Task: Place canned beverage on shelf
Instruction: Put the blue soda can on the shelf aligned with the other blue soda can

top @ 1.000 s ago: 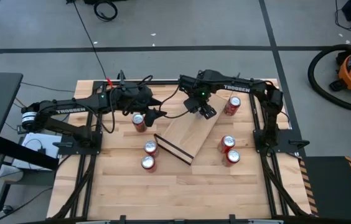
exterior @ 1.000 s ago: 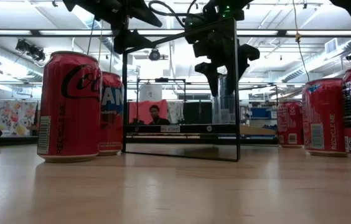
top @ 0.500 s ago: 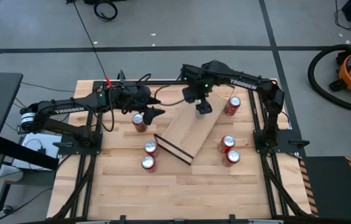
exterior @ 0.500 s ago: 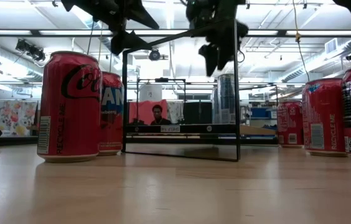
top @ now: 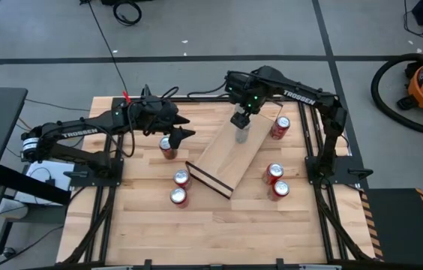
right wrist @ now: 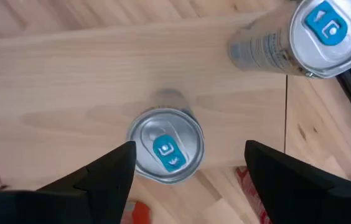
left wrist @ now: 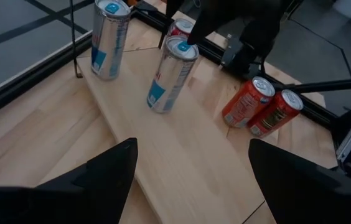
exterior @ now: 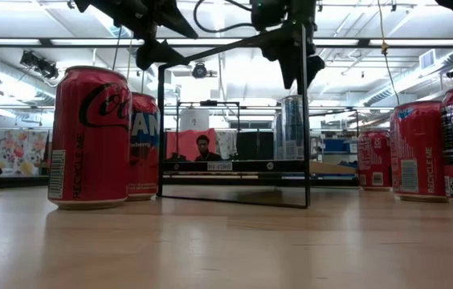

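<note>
Wearing matte black casings, white "TROSSEN" lettering along both forearms, black cables looping off the left arm, a green light glowing on the right arm.

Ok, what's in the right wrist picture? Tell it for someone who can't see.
The right gripper, open, hangs straight above a silver can standing on the shelf. A second silver can stands farther along the board.

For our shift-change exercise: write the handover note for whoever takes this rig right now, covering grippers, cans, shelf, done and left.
Right gripper: open, above the silver can standing on the shelf.
Left gripper: open, empty, over the table beside the shelf.
Done: two silver cans stand on the shelf, the second near its far end.
Left: six red cans on the table, the nearest by the left gripper.
</note>
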Tool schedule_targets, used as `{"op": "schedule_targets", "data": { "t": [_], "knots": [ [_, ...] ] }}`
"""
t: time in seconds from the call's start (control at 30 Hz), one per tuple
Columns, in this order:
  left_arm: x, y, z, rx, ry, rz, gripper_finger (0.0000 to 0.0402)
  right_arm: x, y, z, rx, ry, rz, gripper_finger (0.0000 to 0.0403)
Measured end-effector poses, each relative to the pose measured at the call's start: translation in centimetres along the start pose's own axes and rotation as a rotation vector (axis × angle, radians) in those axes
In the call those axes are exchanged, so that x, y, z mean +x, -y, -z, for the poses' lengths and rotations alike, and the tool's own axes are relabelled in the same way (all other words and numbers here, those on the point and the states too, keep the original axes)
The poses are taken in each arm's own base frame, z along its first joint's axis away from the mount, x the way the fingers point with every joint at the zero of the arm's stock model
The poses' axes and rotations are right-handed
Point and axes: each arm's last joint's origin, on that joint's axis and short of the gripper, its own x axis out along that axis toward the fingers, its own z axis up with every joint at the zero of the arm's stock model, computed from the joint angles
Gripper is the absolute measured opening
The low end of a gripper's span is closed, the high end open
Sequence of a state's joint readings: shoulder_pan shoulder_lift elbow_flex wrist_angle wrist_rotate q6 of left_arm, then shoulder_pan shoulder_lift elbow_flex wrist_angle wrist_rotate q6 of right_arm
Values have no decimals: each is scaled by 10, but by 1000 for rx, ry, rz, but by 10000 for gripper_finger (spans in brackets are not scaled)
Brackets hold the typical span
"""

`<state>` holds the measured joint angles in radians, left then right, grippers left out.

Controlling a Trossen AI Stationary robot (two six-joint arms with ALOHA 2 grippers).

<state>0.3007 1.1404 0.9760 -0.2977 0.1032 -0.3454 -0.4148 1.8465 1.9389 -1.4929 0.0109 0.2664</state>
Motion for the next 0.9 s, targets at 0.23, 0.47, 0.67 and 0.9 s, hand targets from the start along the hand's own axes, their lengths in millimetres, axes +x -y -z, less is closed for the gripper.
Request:
{"op": "schedule_targets", "data": {
  "t": [0.23, 0.47, 0.67, 0.9],
  "knots": [
    [0, 0, 0, 0, 1, 1, 318, 0, -11, -1, 9, 38, -17, 310],
    [0, 0, 0, 0, 0, 0, 318, 21, -10, 1, 19, -3, 9, 309],
    [0, 0, 0, -1, -1, 0, 318, 37, -18, 4, 8, -24, -20, 309],
    [0, 0, 1, -2, -7, -2, 318, 43, -12, 4, 0, -47, -9, 309]
  ]
}}
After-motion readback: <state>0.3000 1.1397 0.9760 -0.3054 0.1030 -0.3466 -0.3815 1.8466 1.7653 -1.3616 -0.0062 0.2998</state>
